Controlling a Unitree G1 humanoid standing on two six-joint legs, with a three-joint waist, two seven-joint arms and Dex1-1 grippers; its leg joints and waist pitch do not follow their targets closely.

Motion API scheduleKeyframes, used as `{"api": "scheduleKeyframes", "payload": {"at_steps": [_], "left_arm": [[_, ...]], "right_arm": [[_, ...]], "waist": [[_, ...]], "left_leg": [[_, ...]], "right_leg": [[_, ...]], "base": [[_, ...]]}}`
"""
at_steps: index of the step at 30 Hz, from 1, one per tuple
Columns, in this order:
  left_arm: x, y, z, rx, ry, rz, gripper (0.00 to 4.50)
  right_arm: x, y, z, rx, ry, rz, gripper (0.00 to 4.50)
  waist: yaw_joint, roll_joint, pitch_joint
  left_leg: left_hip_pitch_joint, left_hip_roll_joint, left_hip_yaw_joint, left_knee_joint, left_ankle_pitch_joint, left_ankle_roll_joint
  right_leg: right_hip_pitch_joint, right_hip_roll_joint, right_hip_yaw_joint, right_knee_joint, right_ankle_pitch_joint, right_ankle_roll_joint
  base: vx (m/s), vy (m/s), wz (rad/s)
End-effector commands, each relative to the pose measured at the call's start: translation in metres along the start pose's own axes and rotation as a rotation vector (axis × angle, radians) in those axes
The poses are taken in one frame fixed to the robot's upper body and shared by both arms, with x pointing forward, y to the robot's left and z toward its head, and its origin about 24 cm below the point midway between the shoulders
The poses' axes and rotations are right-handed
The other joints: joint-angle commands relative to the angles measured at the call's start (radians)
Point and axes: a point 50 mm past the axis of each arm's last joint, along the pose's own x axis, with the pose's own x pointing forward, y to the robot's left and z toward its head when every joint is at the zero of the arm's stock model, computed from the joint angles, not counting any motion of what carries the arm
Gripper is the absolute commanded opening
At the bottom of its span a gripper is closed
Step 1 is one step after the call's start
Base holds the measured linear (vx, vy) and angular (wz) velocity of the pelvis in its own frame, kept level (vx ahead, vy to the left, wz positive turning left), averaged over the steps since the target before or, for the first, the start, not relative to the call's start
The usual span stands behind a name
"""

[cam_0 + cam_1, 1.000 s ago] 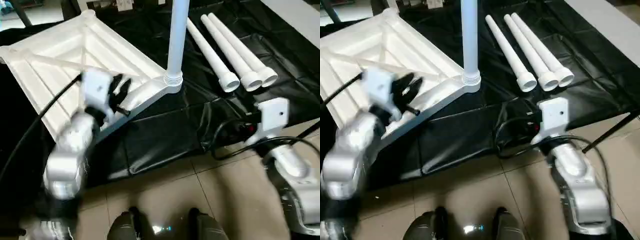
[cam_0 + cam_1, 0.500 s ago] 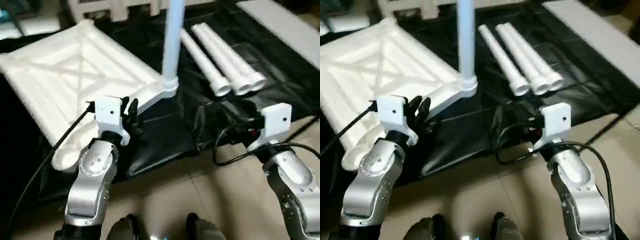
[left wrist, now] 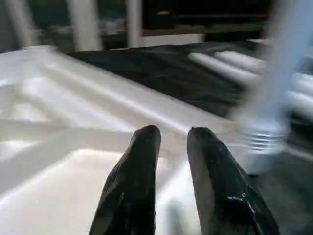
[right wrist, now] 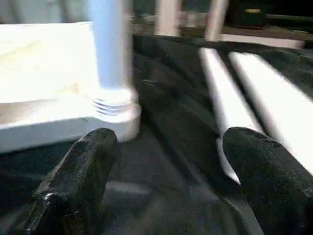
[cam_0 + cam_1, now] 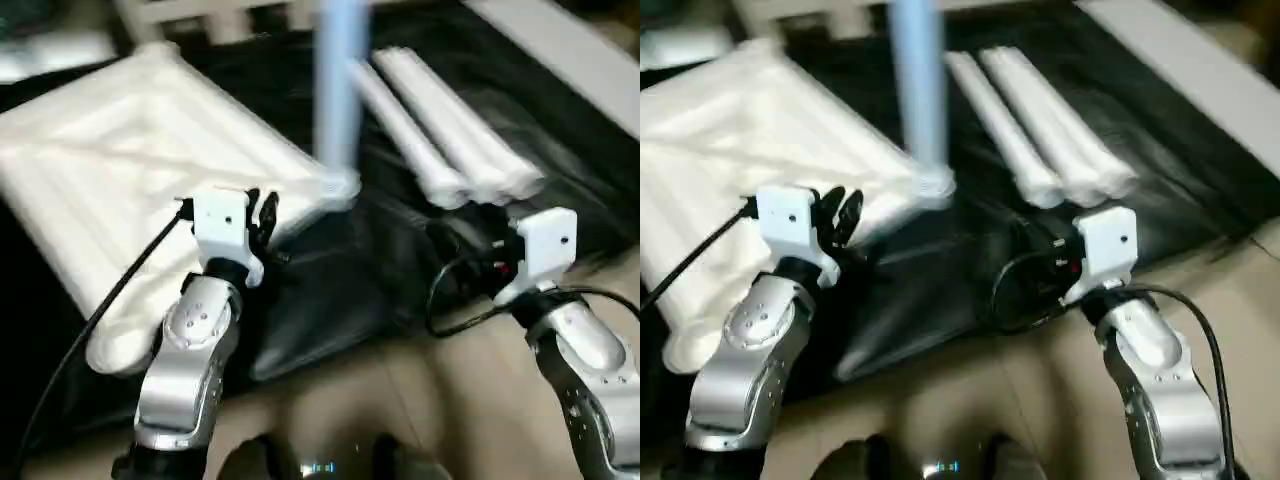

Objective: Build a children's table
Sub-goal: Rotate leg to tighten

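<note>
Risk: fitted leg [image 5: 338, 90] may topple if left gripper [image 3: 172, 134], jaws narrow and empty, nudges tabletop [image 5: 110, 190]; right gripper [image 4: 166, 142] wide open.

An upright leg [image 5: 338, 90] is standing in the tabletop's [image 5: 110, 170] right corner; open black sheet [image 5: 330, 290] is lying between it and three loose legs [image 5: 450, 140].

Upright leg [image 5: 338, 90] blurred, top cut off by frame
</note>
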Motion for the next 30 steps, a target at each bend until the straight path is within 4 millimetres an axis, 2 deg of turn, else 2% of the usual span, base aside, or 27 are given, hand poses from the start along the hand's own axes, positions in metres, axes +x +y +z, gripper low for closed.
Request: {"api": "scheduleKeyframes", "payload": {"at_steps": [1,2,3,4,5,6,7,8,9,11,12,13,14,15,16,18,19,20,21,22,23,24,25,26,27,28,30], "left_arm": [[-0.002,0.002,0.002,0.013,0.0,0.016,1.16],[-0.002,0.002,0.002,0.013,0.0,0.016,1.16],[-0.002,0.002,0.002,0.014,0.0,0.015,1.16],[-0.002,0.001,0.002,0.015,0.001,0.014,1.16],[-0.002,0.001,0.002,0.015,0.001,0.014,1.16],[-0.002,0.001,0.002,0.015,0.002,0.011,1.16],[-0.001,0.001,0.001,0.016,0.002,0.009,1.16],[-0.001,0.0,0.001,0.016,0.002,0.007,1.16],[-0.001,-0.001,0.001,0.014,0.003,0.003,1.16],[0.0,-0.001,0.001,0.012,0.004,0.001,1.16],[0.0,-0.002,0.001,0.011,0.005,-0.003,1.16],[0.0,-0.002,0.001,0.012,0.006,-0.004,1.16],[0.0,-0.002,0.001,0.009,0.005,-0.005,1.16],[0.0,-0.002,0.001,0.006,0.004,-0.004,1.16],[0.0,-0.002,0.001,0.007,0.005,-0.004,1.16],[0.0,-0.002,0.0,0.006,0.006,-0.003,1.16],[0.0,-0.003,0.0,0.005,0.007,-0.004,1.16],[0.0,-0.004,0.0,0.004,0.01,-0.015,1.16],[0.0,-0.006,-0.001,-0.004,0.011,-0.038,1.16],[-0.001,-0.008,-0.001,-0.008,0.012,-0.066,1.16],[-0.001,-0.008,-0.001,-0.008,0.012,-0.066,1.16],[-0.004,-0.013,-0.004,-0.024,0.019,-0.145,1.16],[-0.005,-0.015,-0.004,-0.043,0.013,-0.19,1.16],[-0.006,-0.016,-0.003,-0.046,0.012,-0.197,1.16],[-0.006,-0.016,-0.003,-0.055,0.008,-0.217,1.16],[-0.007,-0.016,-0.003,-0.057,0.005,-0.253,1.16],[-0.008,-0.015,-0.006,-0.014,0.039,-0.328,1.16]], "right_arm": [[-0.001,0.001,-0.001,-0.014,-0.001,0.011,3.9],[-0.001,0.001,-0.001,-0.014,-0.001,0.012,3.9],[-0.001,0.001,-0.001,-0.015,-0.002,0.013,3.9],[-0.002,0.001,-0.001,-0.019,-0.005,0.014,3.9],[-0.002,0.001,-0.001,-0.019,-0.005,0.014,3.9],[-0.002,0.001,-0.001,-0.029,-0.01,0.015,3.9],[-0.003,0.0,0.0,-0.018,-0.018,0.008,3.9],[-0.005,-0.002,0.0,-0.008,-0.027,-0.005,3.9],[-0.006,-0.004,0.0,0.009,-0.034,-0.022,3.9],[-0.008,-0.005,0.0,0.013,-0.036,-0.028,3.9],[-0.009,-0.005,0.001,0.011,-0.047,-0.032,3.9],[-0.01,-0.005,0.001,0.011,-0.049,-0.033,3.9],[-0.011,-0.005,0.002,0.024,-0.056,-0.036,3.9],[-0.011,-0.005,0.002,0.034,-0.06,-0.037,3.9],[-0.012,-0.005,0.002,0.038,-0.06,-0.037,3.9],[-0.014,-0.005,0.002,0.043,-0.061,-0.035,3.9],[-0.014,-0.005,0.002,0.048,-0.064,-0.038,3.9],[-0.015,-0.006,0.002,0.047,-0.066,-0.046,3.9],[-0.015,-0.007,0.002,0.049,-0.073,-0.055,3.9],[-0.016,-0.009,0.003,0.054,-0.08,-0.067,3.9],[-0.016,-0.009,0.003,0.054,-0.08,-0.067,3.9],[-0.019,-0.012,0.004,0.067,-0.093,-0.092,3.9],[-0.021,-0.013,0.004,0.075,-0.098,-0.095,3.9],[-0.021,-0.013,0.004,0.077,-0.099,-0.095,3.9],[-0.022,-0.013,0.004,0.08,-0.101,-0.095,3.9],[-0.024,-0.013,0.003,0.085,-0.101,-0.096,3.9],[-0.026,-0.013,0.003,0.09,-0.1,-0.087,3.9]], "waist": [[-0.018,0.011,-0.088],[-0.028,0.013,-0.086],[-0.04,0.008,-0.091],[-0.047,-0.006,-0.088],[-0.05,-0.023,-0.087],[-0.024,-0.068,-0.071],[0.023,-0.107,-0.063],[0.029,-0.08,-0.072],[0.044,-0.088,-0.059],[0.044,-0.074,-0.052],[0.054,-0.051,-0.062],[0.058,-0.03,-0.064],[0.051,0.022,-0.077],[0.021,0.037,-0.088],[-0.022,0.044,-0.111],[-0.029,0.016,-0.11],[-0.033,0.011,-0.11],[-0.037,-0.004,-0.089],[-0.031,-0.025,-0.078],[-0.023,-0.062,-0.066],[-0.009,-0.093,-0.066],[0.008,-0.087,-0.098],[0.019,-0.085,-0.091],[0.019,-0.089,-0.088],[0.02,-0.068,-0.094],[0.015,-0.048,-0.106],[0.011,-0.026,-0.117]], "left_leg": [[0.125,-0.007,-0.072,-0.04,0.118,0.524],[0.158,0.005,-0.112,-0.039,0.102,0.563],[0.216,0.039,-0.203,-0.039,0.122,0.636],[0.216,0.063,-0.256,-0.043,0.163,0.664],[0.2,0.049,-0.269,-0.047,0.16,0.626],[0.097,-0.059,-0.208,-0.026,0.027,0.408],[0.001,-0.158,-0.018,0.09,-0.178,0.294],[-0.048,-0.141,-0.006,0.125,-0.151,0.282],[-0.056,-0.124,-0.001,0.143,-0.091,0.213],[-0.047,-0.103,0.008,0.12,-0.022,0.154],[-0.06,-0.082,0.007,0.082,0.03,0.158],[-0.057,-0.061,0.001,0.054,0.058,0.16],[0.001,0.001,-0.027,-0.005,0.094,0.165],[0.083,0.052,-0.073,-0.023,0.103,0.197],[0.18,0.125,-0.196,-0.05,-0.16,0.401],[0.164,0.094,-0.179,-0.036,-0.093,0.42],[0.16,0.084,-0.168,-0.037,-0.047,0.429],[0.122,0.077,-0.14,-0.063,-0.046,0.44],[0.096,0.045,-0.099,-0.072,-0.144,0.416],[0.072,-0.01,-0.049,-0.056,-0.284,0.339],[0.03,-0.057,-0.017,-0.008,-0.303,0.291],[0.009,-0.097,0.01,0.101,-0.163,0.21],[-0.019,-0.076,-0.015,0.068,0.004,0.15],[-0.024,-0.069,-0.017,0.05,0.079,0.128],[-0.019,-0.043,-0.022,0.017,0.249,0.096],[-0.006,-0.019,-0.024,0.017,0.333,0.072],[0.022,0.024,-0.042,0.016,0.37,0.07]], "right_leg": [[-0.003,0.077,-0.009,0.017,-0.254,-0.203],[-0.039,0.087,-0.001,0.054,-0.274,-0.182],[-0.107,0.087,0.039,0.133,-0.293,-0.076],[-0.144,0.053,0.1,0.175,-0.276,0.003],[-0.143,0.035,0.143,0.165,-0.244,0.018],[-0.045,-0.009,0.234,0.063,-0.142,0.056],[0.104,-0.001,0.343,-0.019,-0.096,0.053],[0.166,-0.05,0.372,0.007,-0.034,0.009],[0.139,-0.011,0.356,0.018,0.074,0.011],[0.14,-0.003,0.335,-0.008,-0.003,-0.066],[0.155,0.016,0.315,-0.021,-0.057,-0.121],[0.154,0.022,0.298,-0.025,-0.079,-0.124],[0.122,0.054,0.227,-0.007,-0.104,-0.084],[0.062,0.074,0.17,0.043,-0.117,-0.047],[-0.085,0.093,0.12,0.227,-0.258,-0.014],[-0.136,0.079,0.125,0.258,-0.154,0.086],[-0.147,0.075,0.126,0.259,-0.123,0.108],[-0.151,0.063,0.14,0.254,-0.06,0.115],[-0.142,0.048,0.156,0.195,0.007,0.072],[-0.1,0.01,0.2,0.073,0.025,0.039],[-0.057,-0.034,0.264,0.005,-0.125,0.059],[0.014,-0.099,0.336,-0.019,-0.406,0.072],[0.031,-0.086,0.313,0.025,-0.165,0.047],[0.026,-0.063,0.29,0.045,0.024,0.037],[0.0,-0.018,0.239,0.088,0.414,-0.017],[-0.016,0.007,0.214,0.11,0.616,-0.089],[-0.037,0.004,0.194,0.111,0.549,-0.215]], "base": [[0.139,-0.019,0.83],[0.135,-0.033,0.77],[0.119,-0.106,0.69],[0.119,-0.106,0.69],[0.101,-0.133,0.6],[0.07,-0.121,0.73],[0.07,-0.121,0.73],[0.124,-0.075,0.59],[0.167,-0.02,0.27],[0.145,-0.015,0.22],[0.133,0.025,0.05],[0.133,0.025,0.05],[0.178,0.075,0.04],[0.191,0.095,-0.07],[0.191,0.095,-0.07],[0.152,0.088,-0.03],[0.138,0.083,0.01],[0.127,0.037,-0.03],[0.124,-0.028,0.06],[0.124,-0.028,0.06],[0.109,-0.102,0.17],[0.117,-0.089,0.1],[0.117,-0.089,0.1],[0.117,-0.036,-0.01],[0.094,0.001,0.0],[0.094,0.001,0.0],[0.062,0.066,0.04]]}}
